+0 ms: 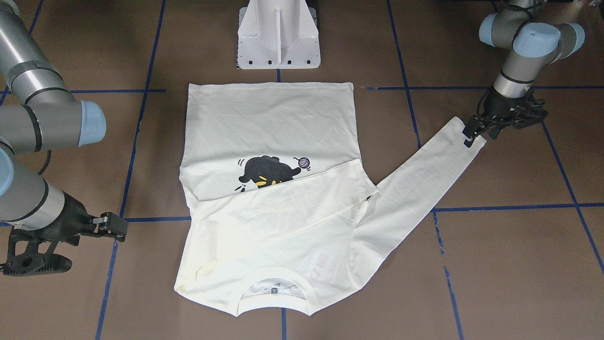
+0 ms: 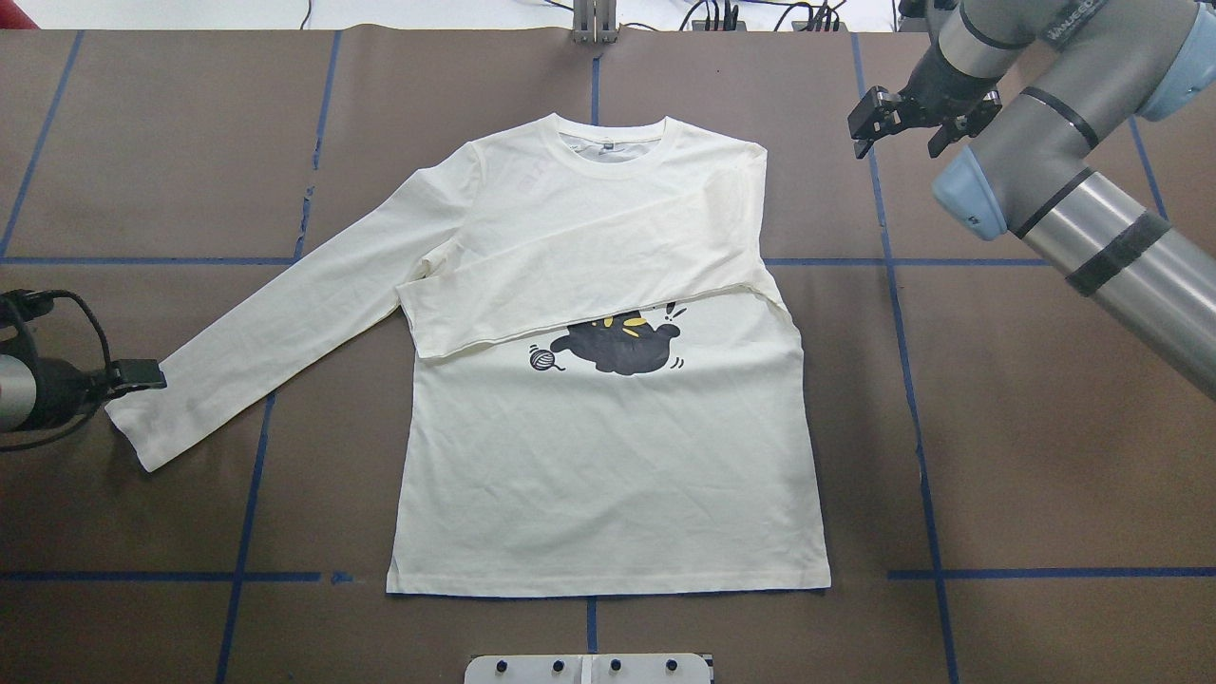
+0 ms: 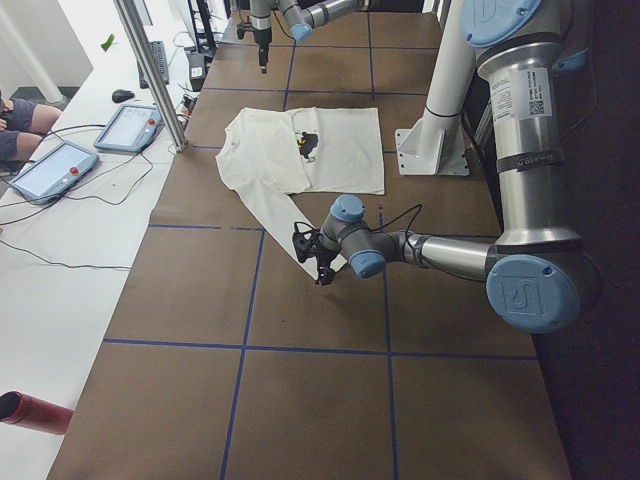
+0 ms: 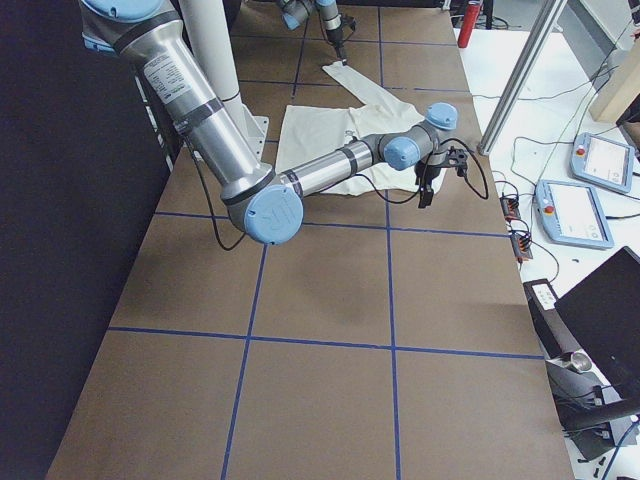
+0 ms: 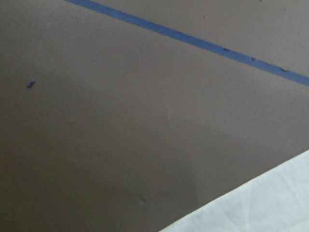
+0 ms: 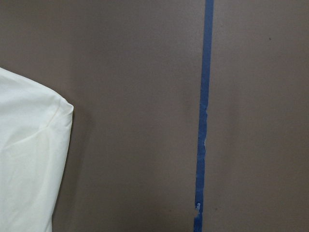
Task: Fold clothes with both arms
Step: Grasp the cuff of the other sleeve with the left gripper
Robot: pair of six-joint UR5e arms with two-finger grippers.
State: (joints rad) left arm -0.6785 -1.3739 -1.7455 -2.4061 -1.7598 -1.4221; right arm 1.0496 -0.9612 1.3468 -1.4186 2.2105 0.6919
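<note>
Nearest the robot's base (image 2: 589, 670), the shirt (image 2: 608, 475) lies flat on the counter (image 2: 1045, 427). Its hem (image 2: 608, 584) is squared toward the robot, so the body makes a steady bed for folds. A little farther, out to the robot's left, the outstretched sleeve (image 2: 275, 328) runs slantwise. The left claw (image 2: 142, 375) sits low at its cuff (image 2: 133, 427), the likely handle for swinging that sleeve inward. Whether it is clamped on the cloth I cannot tell from here. Beyond the cat print (image 2: 617, 347), the other sleeve (image 2: 589, 275) lies crossed over the chest, hiding the print's top. Farthest, about level with the collar (image 2: 613, 157), the right claw (image 2: 898, 142) hangs spread and empty near the shoulder (image 2: 750, 157), probably parked out of the fold's path.
</note>
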